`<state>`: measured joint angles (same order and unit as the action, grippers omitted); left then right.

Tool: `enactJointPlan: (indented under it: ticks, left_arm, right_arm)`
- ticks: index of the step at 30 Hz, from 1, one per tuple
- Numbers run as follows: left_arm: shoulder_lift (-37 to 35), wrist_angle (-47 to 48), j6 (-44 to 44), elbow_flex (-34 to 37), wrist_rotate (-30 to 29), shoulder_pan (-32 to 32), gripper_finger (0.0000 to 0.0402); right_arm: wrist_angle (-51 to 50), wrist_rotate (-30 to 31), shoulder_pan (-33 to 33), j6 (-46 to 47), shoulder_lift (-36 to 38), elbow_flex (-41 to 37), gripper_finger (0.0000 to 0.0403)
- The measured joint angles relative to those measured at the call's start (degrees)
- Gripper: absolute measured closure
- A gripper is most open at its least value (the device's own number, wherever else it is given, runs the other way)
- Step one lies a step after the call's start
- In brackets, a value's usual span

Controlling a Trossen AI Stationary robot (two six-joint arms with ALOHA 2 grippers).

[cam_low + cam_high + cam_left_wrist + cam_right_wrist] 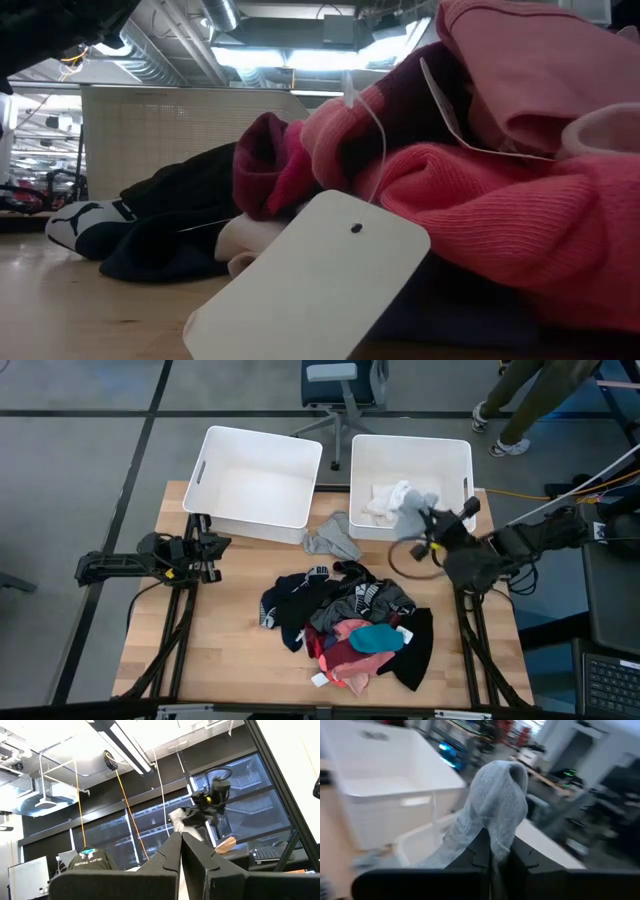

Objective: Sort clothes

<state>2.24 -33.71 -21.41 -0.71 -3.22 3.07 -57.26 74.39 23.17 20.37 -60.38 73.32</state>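
Observation:
The clothes lie in a mixed pile (350, 625) of black, pink, red and teal pieces at the table's middle. The low view shows the pile close up, a pink garment (520, 200) with a white tag (310, 290) in front. A grey piece (335, 538) rests flat on the table between the two bins. My right gripper (425, 520) is shut on a grey garment (412, 508) over the right bin (462, 460), which holds white pieces (385, 500). At the table's left edge my left gripper (212, 555) waits, shut (181, 840), touching nothing. My right gripper pinches a bunched fold of the grey garment (492, 837) between its two fingers. The fingers come about level from the table's right side. The garment is lifted clear above the right bin; it bulges past the fingertips, and one end (455, 845) droops beside them.
The left bin (205, 470) stands at the far left of the table with nothing in it. A dark cable loop (400, 560) hangs from the right gripper's wrist. A chair and a person's legs (520, 410) are beyond the far edge. Bare wood (230, 650) lies left of the pile.

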Motion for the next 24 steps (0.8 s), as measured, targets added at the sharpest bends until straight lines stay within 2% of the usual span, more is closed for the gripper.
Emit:
enactJointPlan:
  ticks: [10,18,21,24]
  left_arm:
    - [0.00,0.00,-0.24,0.00,0.02,0.00,0.0398]
    - [0.00,0.00,-0.50,0.00,0.02,-0.01,0.0398]
    - [-0.02,-0.05,-0.50,0.00,0.00,0.00,0.0398]
    - [-0.01,-0.04,-0.48,0.00,0.00,0.00,0.0398]
  right_arm:
    - [1.92,-8.53,-25.86,-6.78,-0.52,-0.02,0.0372]
    - [4.77,-26.61,-42.71,-10.97,-2.90,-0.02,0.0363]
    - [4.76,-33.15,-47.04,-11.93,-4.73,-0.02,0.0344]
    - [4.68,-37.22,-50.05,-10.39,-6.89,-0.02,0.0315]
